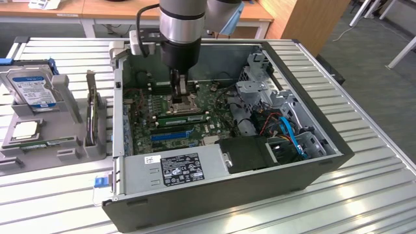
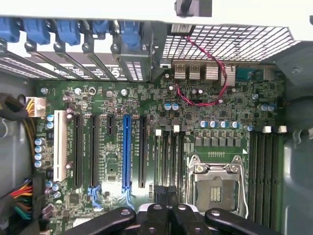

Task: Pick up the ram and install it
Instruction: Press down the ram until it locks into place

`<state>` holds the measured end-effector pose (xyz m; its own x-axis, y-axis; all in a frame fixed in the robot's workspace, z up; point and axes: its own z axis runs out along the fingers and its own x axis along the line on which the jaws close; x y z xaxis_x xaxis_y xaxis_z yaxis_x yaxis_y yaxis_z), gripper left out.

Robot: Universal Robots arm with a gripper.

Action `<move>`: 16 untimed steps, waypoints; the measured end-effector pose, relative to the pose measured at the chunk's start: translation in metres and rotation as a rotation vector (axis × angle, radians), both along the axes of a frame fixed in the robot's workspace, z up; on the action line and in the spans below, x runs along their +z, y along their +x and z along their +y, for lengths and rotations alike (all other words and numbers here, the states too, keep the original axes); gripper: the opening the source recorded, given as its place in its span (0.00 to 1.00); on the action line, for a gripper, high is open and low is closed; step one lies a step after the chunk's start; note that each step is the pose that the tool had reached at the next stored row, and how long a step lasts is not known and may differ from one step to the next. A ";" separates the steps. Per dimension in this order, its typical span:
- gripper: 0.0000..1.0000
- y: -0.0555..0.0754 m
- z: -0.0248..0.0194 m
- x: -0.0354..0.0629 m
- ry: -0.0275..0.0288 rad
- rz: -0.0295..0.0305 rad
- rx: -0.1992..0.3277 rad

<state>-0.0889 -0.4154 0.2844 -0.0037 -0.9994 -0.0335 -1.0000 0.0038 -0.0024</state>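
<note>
The ram (image 1: 40, 145), a narrow green stick, lies flat in the grey tray (image 1: 71, 151) at the exterior view's left, beside the open computer case. My gripper (image 1: 177, 96) hangs inside the case, low over the motherboard by the processor socket (image 1: 180, 105). In the wrist view my gripper (image 2: 166, 192) is shut, its black fingertips (image 2: 159, 192) pressed together with nothing visible between them, right above the black memory slots (image 2: 168, 156) next to the socket (image 2: 215, 188). A green strip (image 1: 182, 117) shows along those slots; I cannot tell whether it is a seated stick or bare board.
The tray also holds a blue-labelled hard drive (image 1: 32, 87), a square silver processor chip (image 1: 26, 129) and an upright card (image 1: 91, 109). Inside the case sit a power supply (image 1: 175, 168), drive cage (image 1: 260, 92), cables (image 1: 286, 131) and a blue expansion slot (image 2: 126, 152).
</note>
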 end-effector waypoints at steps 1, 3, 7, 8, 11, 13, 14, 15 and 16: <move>0.10 0.000 0.0000 0.0025 -0.0001 0.0000 0.000; 0.10 0.000 0.0000 0.0078 -0.0001 0.0001 0.000; 0.10 0.000 0.0000 0.0164 -0.0001 0.0001 0.000; 0.10 0.000 0.0000 0.0179 0.0000 0.0000 0.000; 0.10 0.000 0.0000 0.0236 -0.0001 0.0000 0.000; 0.10 0.000 0.0000 0.0281 -0.0001 0.0000 0.000; 0.10 0.000 0.0000 0.0306 -0.0001 0.0000 0.000; 0.10 0.000 0.0000 0.0329 0.0000 0.0000 0.000; 0.10 0.000 0.0000 0.0351 0.0001 0.0000 0.000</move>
<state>-0.0889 -0.4154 0.3195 -0.0037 -0.9994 -0.0336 -1.0000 0.0038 -0.0024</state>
